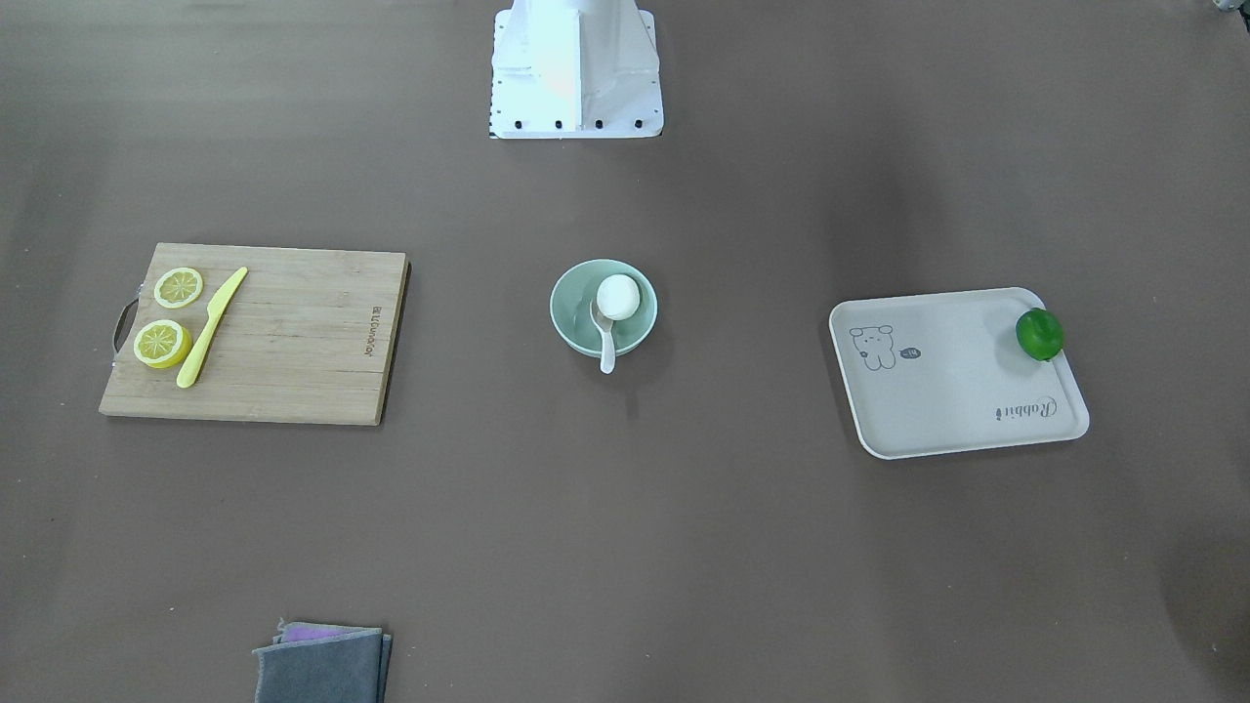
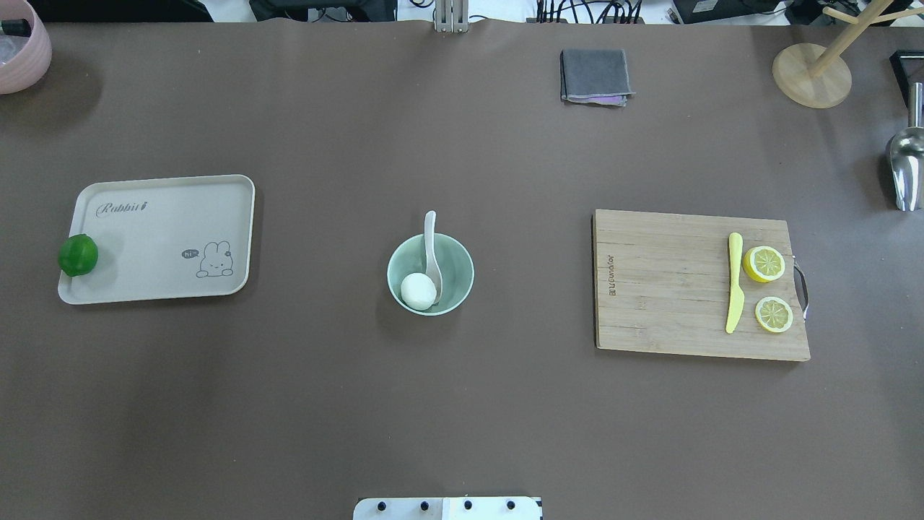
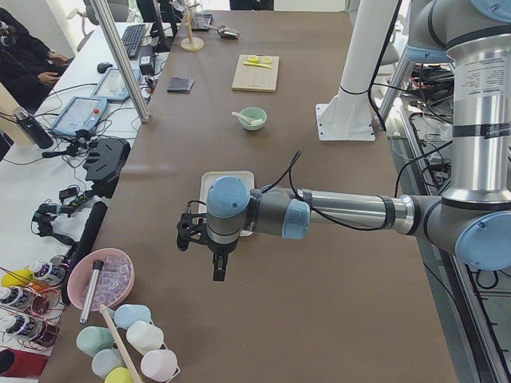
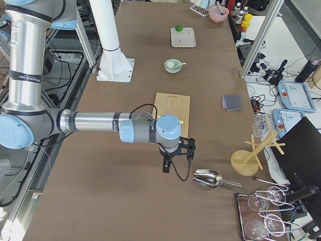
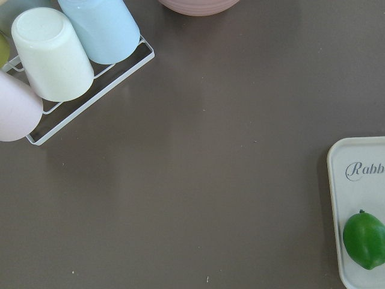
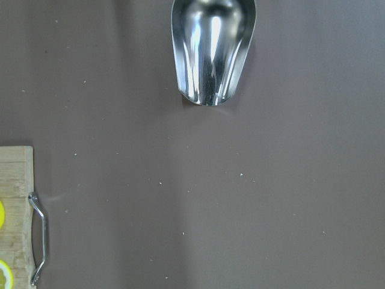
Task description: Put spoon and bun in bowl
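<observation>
The mint-green bowl (image 1: 566, 324) stands at the table's middle, also in the overhead view (image 2: 459, 264). The white bun (image 1: 618, 296) lies inside it (image 2: 418, 291). The white spoon (image 1: 606, 344) rests in the bowl beside the bun, its handle sticking out over the rim (image 2: 430, 235). My left gripper (image 3: 217, 270) hangs over the table's left end, far from the bowl. My right gripper (image 4: 167, 167) hangs over the right end near the metal scoop. Both show only in the side views, and both are open.
A wooden cutting board (image 2: 664, 289) holds two lemon halves (image 2: 764, 263) and a yellow-green knife (image 2: 735, 282). A beige tray (image 2: 166, 238) carries a green lime (image 2: 78, 255). A grey cloth (image 2: 595, 75), a metal scoop (image 2: 907, 162), a cup rack (image 5: 72, 54) and a pink bowl (image 2: 22, 54) stand around the edges.
</observation>
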You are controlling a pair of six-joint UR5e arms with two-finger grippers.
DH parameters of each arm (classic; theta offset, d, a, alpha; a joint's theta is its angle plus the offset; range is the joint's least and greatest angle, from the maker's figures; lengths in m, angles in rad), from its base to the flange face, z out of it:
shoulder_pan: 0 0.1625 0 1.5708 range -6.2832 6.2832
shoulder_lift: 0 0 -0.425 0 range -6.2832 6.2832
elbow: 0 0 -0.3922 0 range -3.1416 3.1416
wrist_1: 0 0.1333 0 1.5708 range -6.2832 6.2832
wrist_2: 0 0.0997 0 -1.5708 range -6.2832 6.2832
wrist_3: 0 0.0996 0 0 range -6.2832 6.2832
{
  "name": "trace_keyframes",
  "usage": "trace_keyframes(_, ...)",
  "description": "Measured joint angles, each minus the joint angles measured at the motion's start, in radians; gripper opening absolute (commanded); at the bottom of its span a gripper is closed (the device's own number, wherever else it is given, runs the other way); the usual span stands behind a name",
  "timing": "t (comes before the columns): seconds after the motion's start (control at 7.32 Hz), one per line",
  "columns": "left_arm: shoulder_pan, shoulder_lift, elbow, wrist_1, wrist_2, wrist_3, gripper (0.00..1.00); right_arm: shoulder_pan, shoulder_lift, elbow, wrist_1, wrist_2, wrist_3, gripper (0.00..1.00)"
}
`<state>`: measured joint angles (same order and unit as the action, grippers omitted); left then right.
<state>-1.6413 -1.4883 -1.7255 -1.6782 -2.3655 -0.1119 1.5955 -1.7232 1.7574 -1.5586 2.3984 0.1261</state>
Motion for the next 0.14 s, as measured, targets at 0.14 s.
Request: trace_keyframes(0.14, 0.000, 0.000, 0.002, 0.000, 0.000, 0.000, 0.99, 0.000, 0.000, -0.001, 0.000, -0.001, 0.001, 1.00)
